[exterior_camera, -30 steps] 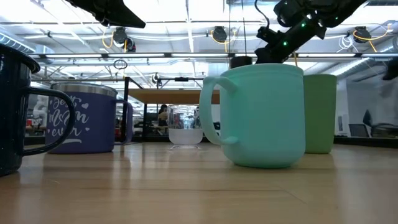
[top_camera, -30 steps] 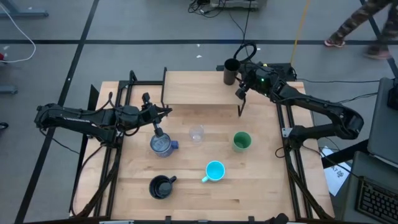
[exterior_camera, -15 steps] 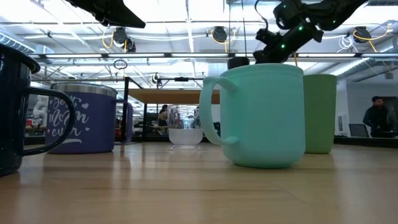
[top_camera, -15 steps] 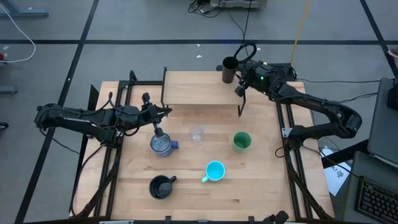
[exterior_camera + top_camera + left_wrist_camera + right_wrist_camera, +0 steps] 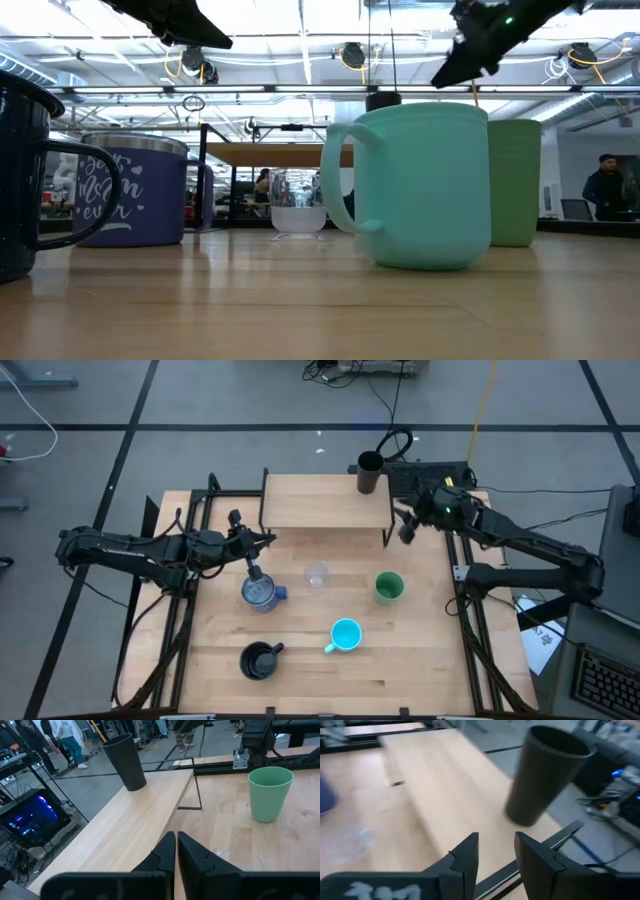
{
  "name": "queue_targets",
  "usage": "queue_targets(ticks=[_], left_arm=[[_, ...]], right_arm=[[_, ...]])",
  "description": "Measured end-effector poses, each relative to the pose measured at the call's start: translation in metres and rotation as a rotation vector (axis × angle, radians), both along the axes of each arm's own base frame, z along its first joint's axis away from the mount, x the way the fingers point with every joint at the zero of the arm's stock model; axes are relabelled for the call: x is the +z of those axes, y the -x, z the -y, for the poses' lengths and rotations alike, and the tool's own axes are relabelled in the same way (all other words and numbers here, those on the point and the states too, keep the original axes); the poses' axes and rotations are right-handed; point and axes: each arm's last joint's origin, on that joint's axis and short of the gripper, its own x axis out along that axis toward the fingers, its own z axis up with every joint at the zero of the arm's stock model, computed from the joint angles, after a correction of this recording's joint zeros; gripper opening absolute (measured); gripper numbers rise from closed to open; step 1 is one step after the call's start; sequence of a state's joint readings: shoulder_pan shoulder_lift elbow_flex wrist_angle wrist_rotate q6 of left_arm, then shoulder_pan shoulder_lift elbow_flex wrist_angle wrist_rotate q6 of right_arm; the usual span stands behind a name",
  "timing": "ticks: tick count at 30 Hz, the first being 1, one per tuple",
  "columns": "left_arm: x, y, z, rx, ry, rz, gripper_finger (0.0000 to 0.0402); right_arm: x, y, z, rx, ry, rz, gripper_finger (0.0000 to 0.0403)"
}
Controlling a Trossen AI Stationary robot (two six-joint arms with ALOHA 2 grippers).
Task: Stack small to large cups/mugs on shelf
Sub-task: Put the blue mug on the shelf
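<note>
Beside the shelf [image 5: 325,501] edge, right tool [image 5: 404,531] spread, seemingly clear of black tumbler [image 5: 369,472].

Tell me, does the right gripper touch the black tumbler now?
Apart. The high view shows the right gripper off the shelf's right end, bare wood between it and the black tumbler. The right wrist view shows open fingers, empty.

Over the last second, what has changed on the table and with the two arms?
The right gripper, open and empty, drew back from the black tumbler on the shelf toward the table's right side. The tumbler stayed standing at the shelf's corner. The left gripper, shut and empty, and the other five cups did not move.
</note>
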State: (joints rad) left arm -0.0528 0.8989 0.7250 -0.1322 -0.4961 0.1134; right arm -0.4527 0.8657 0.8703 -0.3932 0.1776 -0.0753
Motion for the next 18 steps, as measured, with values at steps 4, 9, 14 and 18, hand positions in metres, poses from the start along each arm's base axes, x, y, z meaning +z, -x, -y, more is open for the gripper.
queue_targets(ticks=[4,9,14,18], left_arm=[[0.0,0.0,0.0,0.006,0.019,0.01,0.0021],[-0.001,0.0,0.001,0.008,0.048,0.013,0.0021],[-0.007,0.002,0.005,0.012,0.101,-0.023,0.0021],[-0.012,0.005,0.008,0.025,0.169,-0.05,0.0021]], right_arm=[[0.0,0.008,-0.022,0.077,-0.058,-0.02,0.0116],[-0.002,0.011,-0.045,0.179,-0.108,-0.047,0.0116],[-0.011,0.008,-0.063,0.289,-0.112,-0.037,0.0116],[-0.027,0.003,-0.073,0.354,-0.106,-0.018,0.0116]])
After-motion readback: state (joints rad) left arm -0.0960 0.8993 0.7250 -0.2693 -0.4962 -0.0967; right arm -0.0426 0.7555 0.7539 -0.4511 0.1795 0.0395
